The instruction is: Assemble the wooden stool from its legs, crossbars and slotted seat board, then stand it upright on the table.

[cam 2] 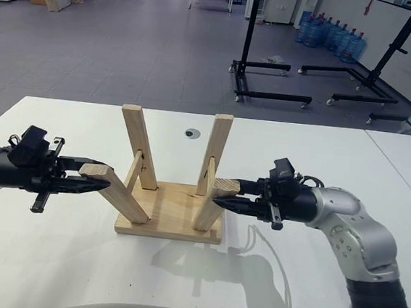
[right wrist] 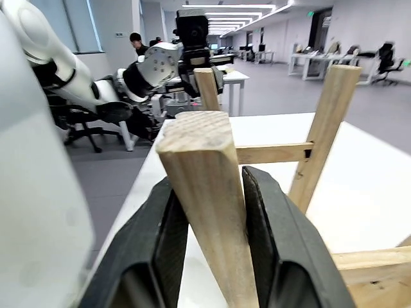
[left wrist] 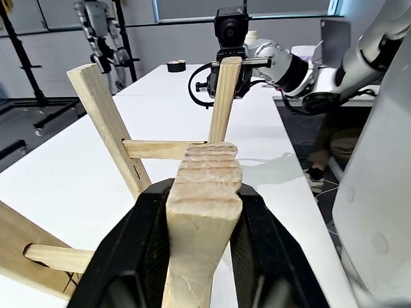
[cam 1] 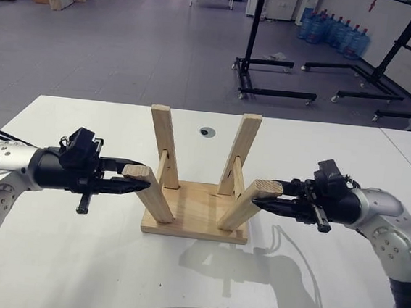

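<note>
As both sets of fingers are clamped on leg tips, this reads as the grip for the flip, not more assembly. Left fingers [left wrist: 144,237] pinch the top end of the left near leg [cam 1: 151,192], one finger each side, end grain poking out past them. Right fingers [right wrist: 279,237] do the same on the right near leg [cam 1: 240,205]. Both pinches are at the very tip, well above the seat.

Between the two sets of fingers, the stool [cam 2: 169,216] is upside down, with the seat [cam 1: 194,215] flat on the table [cam 1: 72,258], below finger level. Beyond each held leg, on the side away from the robot, are the left far leg [cam 1: 164,143] and right far leg [cam 1: 241,149], each tied to its held leg by a short crossbar [left wrist: 164,149]. All four legs point up and splay outward. Can't tell how tight the joints are.

My read on the step: all parts are in and only standing it upright remains.

Next move needs:
- Both arms lift together until the seat clears the table.
- Roll the stool about the line between the fingers so the feet come down.
- Keep finger spacing constant, since spreading or squeezing loads the sockets.
- A tip grip gives weak torque hold, and the seat will likely want to swing.
- Watch for a leg pulling out under the seat's weight.
</note>
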